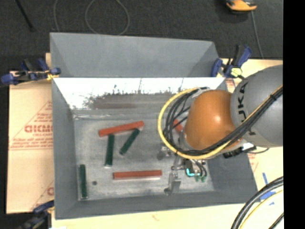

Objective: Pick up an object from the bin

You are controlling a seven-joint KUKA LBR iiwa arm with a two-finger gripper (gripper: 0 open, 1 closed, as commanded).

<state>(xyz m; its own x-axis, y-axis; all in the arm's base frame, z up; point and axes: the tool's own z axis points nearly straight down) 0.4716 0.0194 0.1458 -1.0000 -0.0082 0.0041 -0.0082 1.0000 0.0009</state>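
**A:** Starting at the front: where is the gripper [178, 174]?

**B:** Low in the front right corner of the bin [64, 166]. It is just off the right end of the nearer red stick [137, 175], which lies flat along the front. I cannot tell whether the gripper is apart or together, and I see nothing held in it.

**A:** So what goes wrong there?

**B:** I judge the red stick to be the likeliest candidate, but the gripper is at its very tip. A grip that far out could nudge the stick away. It could also lift it by one end, so that it swings and slips. The front wall is near too, so a small drift could scrape metal. A green scrap [203, 178] shows beside the wrist, and I cannot say what it is.

**A:** And the green stick on the left [83, 181]?

**B:** It lies along the foot of the left wall, well apart from the gripper. The wall would probably get in the way of a grip there.

**A:** Farther back?

**B:** An upright green stick [109, 149] and a tilted green stick [129, 142] meet the farther red stick [120, 129] at their tops. I cannot tell whether they touch. Pulling one might drag the others along.
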